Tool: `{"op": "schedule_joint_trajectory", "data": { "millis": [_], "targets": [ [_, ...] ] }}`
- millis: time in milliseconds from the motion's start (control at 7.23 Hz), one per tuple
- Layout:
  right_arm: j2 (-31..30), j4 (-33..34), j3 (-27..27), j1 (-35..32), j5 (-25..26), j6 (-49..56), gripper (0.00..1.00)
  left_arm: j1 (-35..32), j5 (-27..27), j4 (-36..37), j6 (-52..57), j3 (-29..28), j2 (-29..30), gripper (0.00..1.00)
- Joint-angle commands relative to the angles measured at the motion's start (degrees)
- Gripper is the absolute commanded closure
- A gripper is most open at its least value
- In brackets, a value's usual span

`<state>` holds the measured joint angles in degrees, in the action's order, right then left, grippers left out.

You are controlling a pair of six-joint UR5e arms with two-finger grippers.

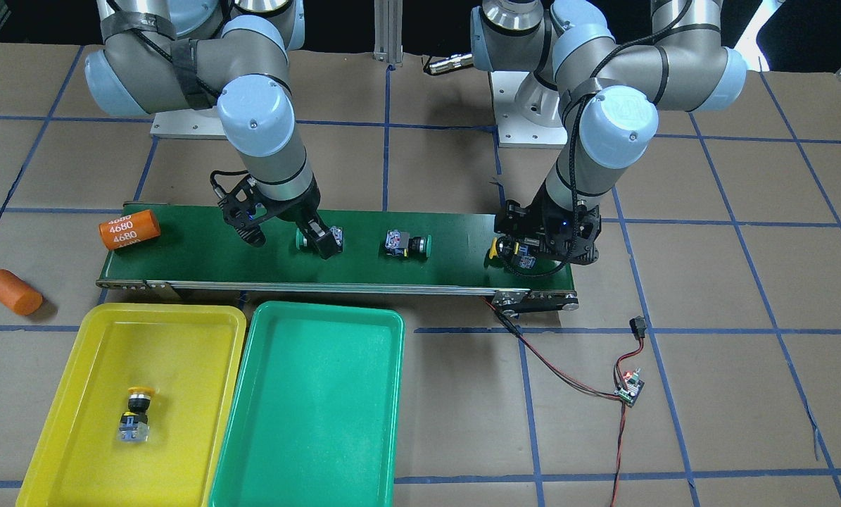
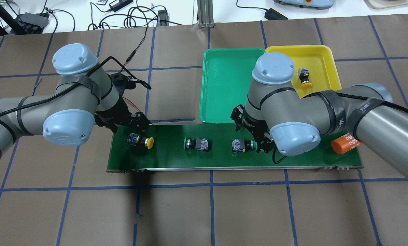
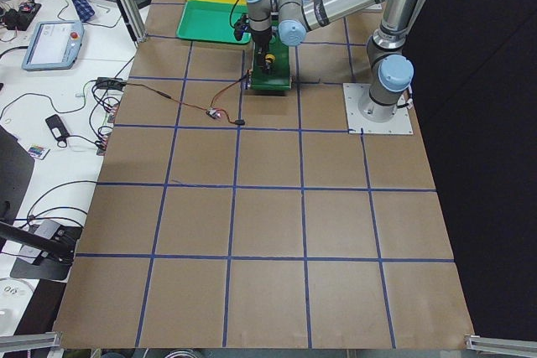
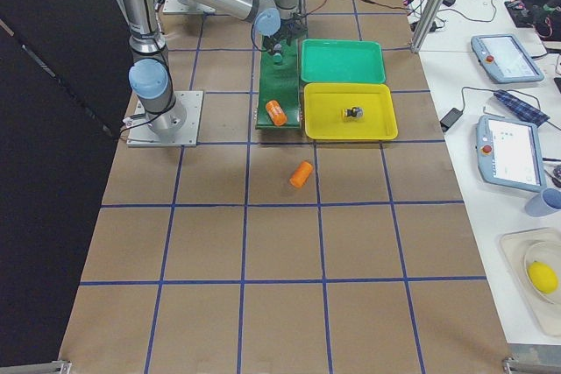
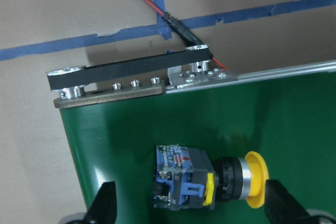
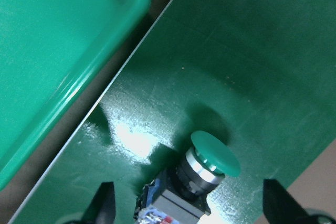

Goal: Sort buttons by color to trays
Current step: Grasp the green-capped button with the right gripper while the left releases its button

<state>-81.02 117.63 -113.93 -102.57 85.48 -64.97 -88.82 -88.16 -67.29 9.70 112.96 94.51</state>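
Yellow button (image 5: pixel 210 179) lies between spread jaws of the left gripper (image 5: pixel 192 206).

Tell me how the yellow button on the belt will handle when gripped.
The yellow button lies on its side with a round cap, so a nudge would probably roll it in an arc. Its blocky plastic body looks rigid and light. The open left tool straddles it end to end; closing may slide it along the glossy belt.

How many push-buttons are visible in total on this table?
4. Three lie on the conveyor belt: a yellow-capped button at the robot's left end, a green-capped button mid-belt, a second green-capped button further right. The other yellow-capped button lies in the yellow tray. None seems hidden.
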Motion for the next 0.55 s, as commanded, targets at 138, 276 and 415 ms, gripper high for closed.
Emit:
{"op": "schedule_joint_trajectory", "data": {
  "millis": [138,276,415],
  "targets": [
    [1.66,-0.12,-0.51,0.0,0.22,-0.07,0.01,-0.13,-0.35,-19.55,0.06,-14.46,-5.54,0.0],
    [1.66,-0.64,-0.42,0.0,0.13,0.11,0.62,-0.13,-0.52,-24.15,0.32,-18.43,-8.61,0.0],
    [1.75,-0.65,-0.24,0.08,0.21,0.55,1.0,0.13,-0.44,-24.98,0.41,-19.78,-10.82,0.0]
  ]
}}
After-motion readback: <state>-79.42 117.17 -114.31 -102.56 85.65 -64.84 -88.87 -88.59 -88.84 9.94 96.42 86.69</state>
